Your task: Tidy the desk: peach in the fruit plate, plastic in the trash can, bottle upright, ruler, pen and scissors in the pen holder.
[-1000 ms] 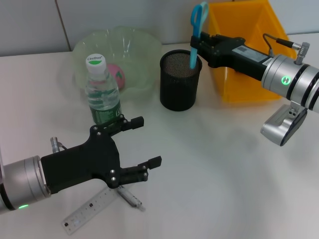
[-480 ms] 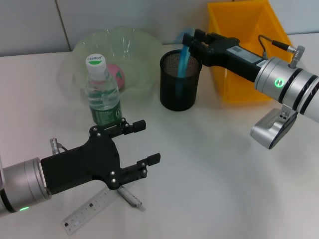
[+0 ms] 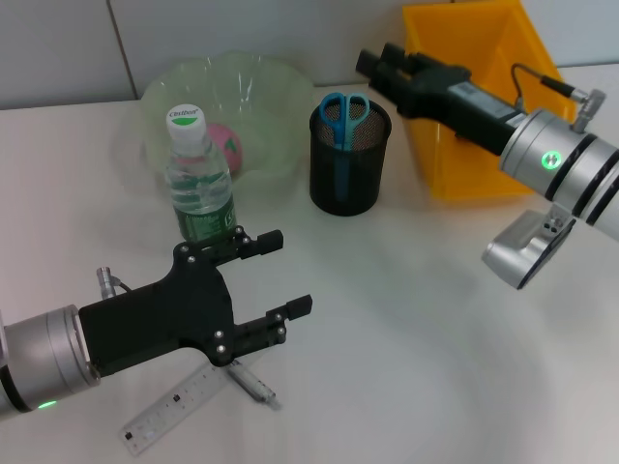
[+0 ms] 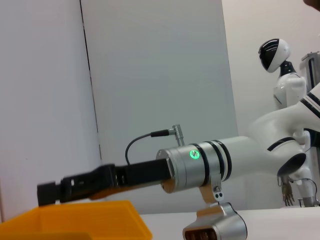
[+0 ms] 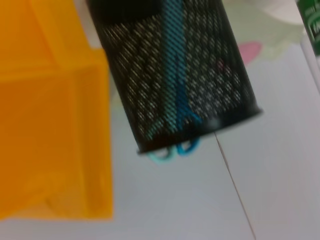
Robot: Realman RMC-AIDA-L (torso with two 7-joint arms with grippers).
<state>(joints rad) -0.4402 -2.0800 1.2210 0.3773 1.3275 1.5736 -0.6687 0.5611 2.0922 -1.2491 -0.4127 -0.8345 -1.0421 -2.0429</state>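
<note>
At upper centre of the head view the black mesh pen holder stands on the white bench with the blue-handled scissors inside it, handles up at the rim; the right wrist view shows their blue shape through the mesh. Left of it, the translucent green fruit plate holds the pink peach. The yellow trash can sits at upper right; its contents cannot be made out. The bottle stands upright in front of the plate.

The right tool hangs just above and right of the holder, clear of the scissors; it has released them and is about half open. The left tool at lower left is spread wide, grasping nothing. The pen and ruler lie on the bench just below it, the pen touching the ruler's end.
</note>
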